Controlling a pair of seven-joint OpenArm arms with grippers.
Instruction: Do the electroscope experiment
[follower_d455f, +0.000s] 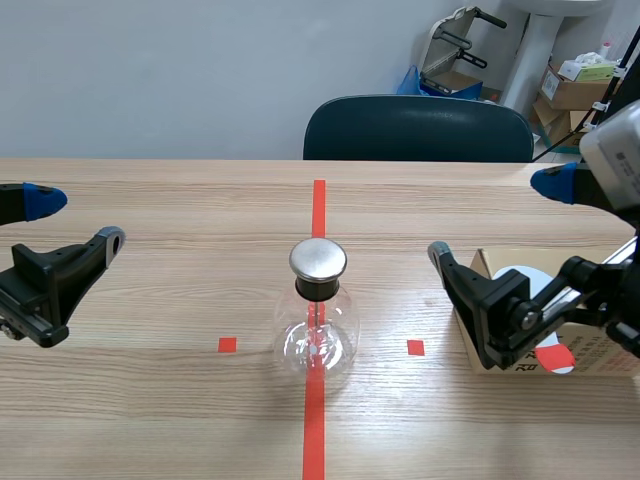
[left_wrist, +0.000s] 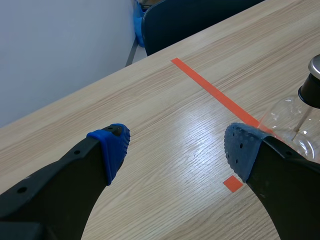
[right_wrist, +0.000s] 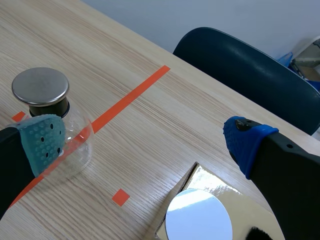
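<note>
One glass electroscope (follower_d455f: 318, 325) stands upright on the red tape line in the near middle of the table (follower_d455f: 180, 300), its long axis vertical and its round metal cap (follower_d455f: 318, 259) on top. Level with it at the near right sits a closed cardboard box (follower_d455f: 600, 358) with a round white disc (right_wrist: 198, 220) lying flat on top. The right gripper (follower_d455f: 495, 219) hangs over that box with its jaws spread wide and nothing between them. The white disc lies just under and between its fingers, while the electroscope is off to its left, close beside one finger in the wrist view. The left gripper (follower_d455f: 78, 220) is well apart at the table's left, jaws part open and empty, with the electroscope to its right. On this showing the right arm is nearer to both items, so a straight descent onto the white disc looks the likeliest opening, with the metal cap then a short sweep left. Beyond the far edge stands a dark blue chair (follower_d455f: 418, 128).
</note>
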